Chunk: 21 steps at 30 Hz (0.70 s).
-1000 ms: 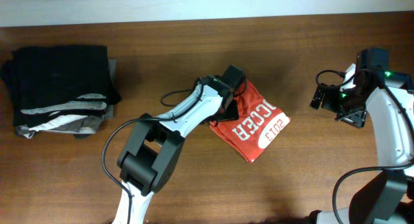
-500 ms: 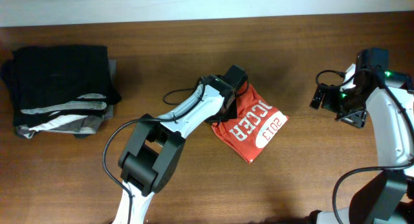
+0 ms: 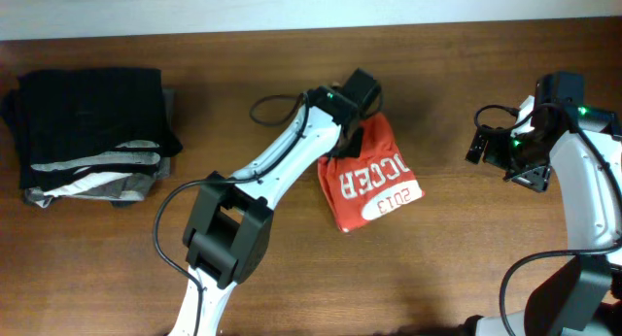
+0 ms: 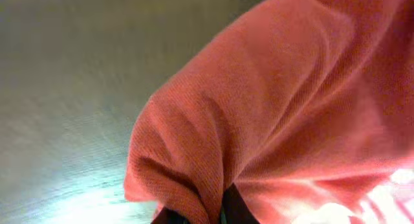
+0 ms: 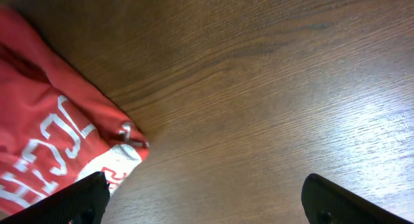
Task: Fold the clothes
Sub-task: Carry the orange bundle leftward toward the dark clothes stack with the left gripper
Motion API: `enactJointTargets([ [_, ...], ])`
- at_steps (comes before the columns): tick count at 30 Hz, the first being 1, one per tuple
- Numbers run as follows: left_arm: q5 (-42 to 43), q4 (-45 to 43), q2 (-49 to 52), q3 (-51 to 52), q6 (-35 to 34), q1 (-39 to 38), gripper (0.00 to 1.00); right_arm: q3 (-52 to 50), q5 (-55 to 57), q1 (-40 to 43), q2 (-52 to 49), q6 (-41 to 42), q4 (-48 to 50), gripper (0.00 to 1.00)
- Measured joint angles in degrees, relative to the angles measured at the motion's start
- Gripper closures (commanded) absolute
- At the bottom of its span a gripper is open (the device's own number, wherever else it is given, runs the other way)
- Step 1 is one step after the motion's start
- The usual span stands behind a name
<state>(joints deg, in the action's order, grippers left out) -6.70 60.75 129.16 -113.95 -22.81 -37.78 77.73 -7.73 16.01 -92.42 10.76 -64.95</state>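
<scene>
The clothes, a folded orange-red T-shirt with white block lettering facing up, lie at the middle of the table. My left gripper is at the shirt's far edge, shut on a fold of it. In the left wrist view the orange fabric fills the right part of the frame and is pinched between the dark fingers of the left gripper at the bottom edge. My right gripper hovers to the right of the shirt, apart from it. Its jaws stand wide open over bare wood in the right wrist view, with the shirt's corner at the left.
A pile of folded black, grey and white garments sits at the far left. The wooden table shows bare around the shirt. A pale wall strip runs along the far edge.
The left gripper has closed on the shirt's far edge and pulled it towards the back of the table. The shirt has turned, its lettering now lying nearly level. The right arm has not moved.
</scene>
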Motion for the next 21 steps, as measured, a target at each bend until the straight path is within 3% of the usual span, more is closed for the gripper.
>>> enactJointTargets([
  [13, -8.8, 7.9, 0.0, -12.8, 4.7, 0.8, 1.00, 0.0, 0.0, 0.0, 0.0, 0.0, 0.0, 0.01],
  [21, -10.3, 12.7, 0.1, -21.5, 6.2, 6.4, 1.00, 0.0, 0.0, 0.0, 0.0, 0.0, 0.0, 0.01],
])
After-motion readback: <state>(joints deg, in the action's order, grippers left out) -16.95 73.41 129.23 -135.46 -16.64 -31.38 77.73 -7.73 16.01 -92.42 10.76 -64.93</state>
